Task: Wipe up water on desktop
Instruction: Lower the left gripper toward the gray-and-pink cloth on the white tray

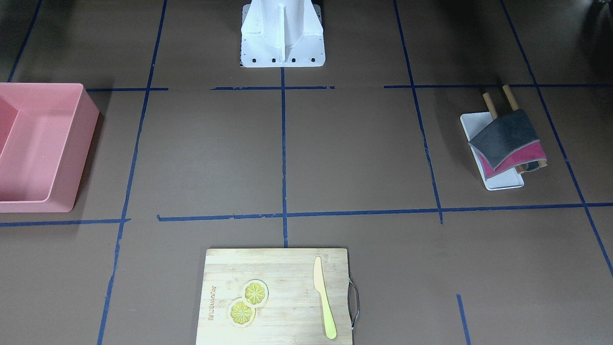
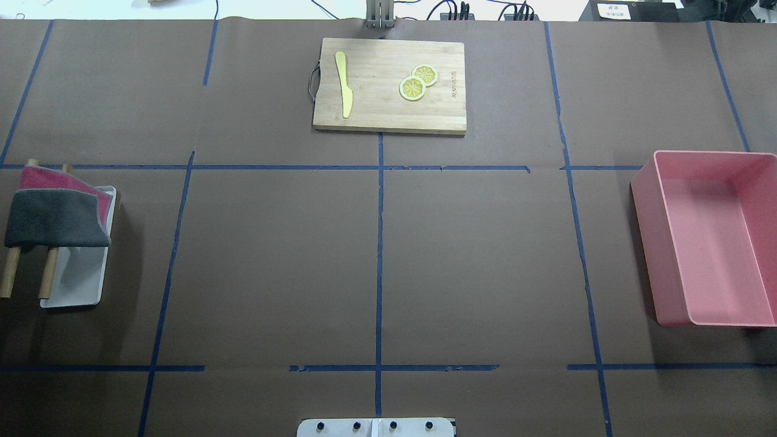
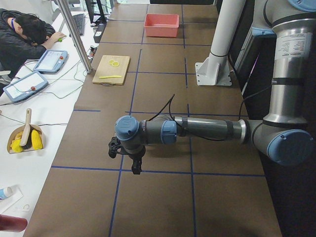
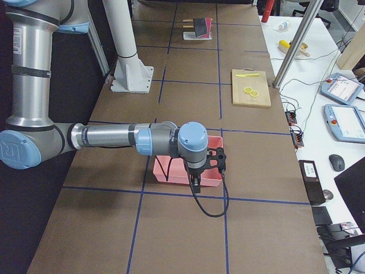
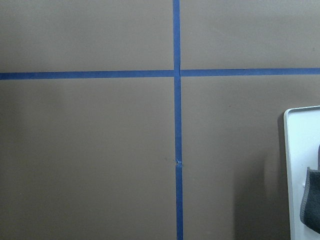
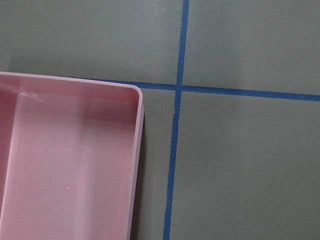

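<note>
Desktop (image 2: pixel 273 273) spans whole scene, brown with blue tape grid; I find no water patch visible. Left gripper (image 3: pixel 135 169) hangs above left end, beside white tray (image 2: pixel 76 279) holding grey cloth (image 2: pixel 54 221) on rods (image 2: pixel 48 273); right gripper (image 4: pixel 195 184) above pink bin (image 2: pixel 646 243) corner, right end. Finger spread on either: wide open. Risks, my judgement: cloth snags rods and drags tray when pulled; unlocated puddle, wipe misses.
</note>
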### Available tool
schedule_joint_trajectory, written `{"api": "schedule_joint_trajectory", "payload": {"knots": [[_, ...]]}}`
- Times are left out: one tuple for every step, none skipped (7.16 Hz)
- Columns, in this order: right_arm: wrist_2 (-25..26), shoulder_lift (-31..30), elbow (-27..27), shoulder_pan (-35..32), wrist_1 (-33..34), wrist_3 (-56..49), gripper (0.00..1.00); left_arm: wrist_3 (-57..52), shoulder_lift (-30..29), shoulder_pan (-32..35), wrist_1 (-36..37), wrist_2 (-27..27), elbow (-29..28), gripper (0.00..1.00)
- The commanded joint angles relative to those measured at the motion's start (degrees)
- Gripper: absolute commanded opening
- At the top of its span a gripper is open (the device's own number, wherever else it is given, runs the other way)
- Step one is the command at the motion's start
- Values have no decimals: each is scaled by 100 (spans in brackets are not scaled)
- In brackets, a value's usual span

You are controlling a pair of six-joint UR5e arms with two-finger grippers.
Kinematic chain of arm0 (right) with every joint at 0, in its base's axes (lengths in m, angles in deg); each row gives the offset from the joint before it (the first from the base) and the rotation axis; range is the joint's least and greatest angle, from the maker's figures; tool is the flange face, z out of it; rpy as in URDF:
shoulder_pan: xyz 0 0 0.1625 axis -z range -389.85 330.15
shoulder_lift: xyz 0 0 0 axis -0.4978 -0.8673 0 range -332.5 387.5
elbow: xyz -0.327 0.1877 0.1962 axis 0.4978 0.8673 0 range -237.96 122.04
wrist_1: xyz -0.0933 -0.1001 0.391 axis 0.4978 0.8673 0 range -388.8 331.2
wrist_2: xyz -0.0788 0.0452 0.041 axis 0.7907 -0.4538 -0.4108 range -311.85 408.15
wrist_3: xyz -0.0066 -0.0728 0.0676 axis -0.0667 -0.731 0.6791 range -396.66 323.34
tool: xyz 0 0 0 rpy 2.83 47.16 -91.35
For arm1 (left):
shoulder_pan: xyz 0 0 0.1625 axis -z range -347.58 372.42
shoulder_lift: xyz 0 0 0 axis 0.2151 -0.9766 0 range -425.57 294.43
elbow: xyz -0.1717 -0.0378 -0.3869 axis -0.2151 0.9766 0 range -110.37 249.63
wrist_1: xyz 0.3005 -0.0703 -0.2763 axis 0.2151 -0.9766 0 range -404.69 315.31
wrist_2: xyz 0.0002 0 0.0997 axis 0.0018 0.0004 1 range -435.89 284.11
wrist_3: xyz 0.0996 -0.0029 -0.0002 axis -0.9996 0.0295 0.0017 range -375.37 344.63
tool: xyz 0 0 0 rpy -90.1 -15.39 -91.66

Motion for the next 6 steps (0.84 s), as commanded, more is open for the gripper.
{"api": "schedule_joint_trajectory", "payload": {"knots": [[-25, 47, -9, 1, -1, 22, 100, 996, -196, -243, -38, -5, 632, 100], [-129, 117, -52, -7, -1, 22, 100, 1123, -162, -515, -117, -14, 906, 100], [-235, 65, 8, 1, 8, 13, 100, 1516, -153, -822, -457, -266, 892, 100], [-253, 65, -61, 1, 0, 30, 100, 2442, -161, -1069, -1052, -304, 900, 100], [-323, 56, -70, -7, -1, 22, 100, 3269, -162, -1315, -1850, -295, 813, 100], [-411, 108, -18, 1, -1, 22, 100, 3600, -118, -1396, -2267, -287, 717, 100]]}}
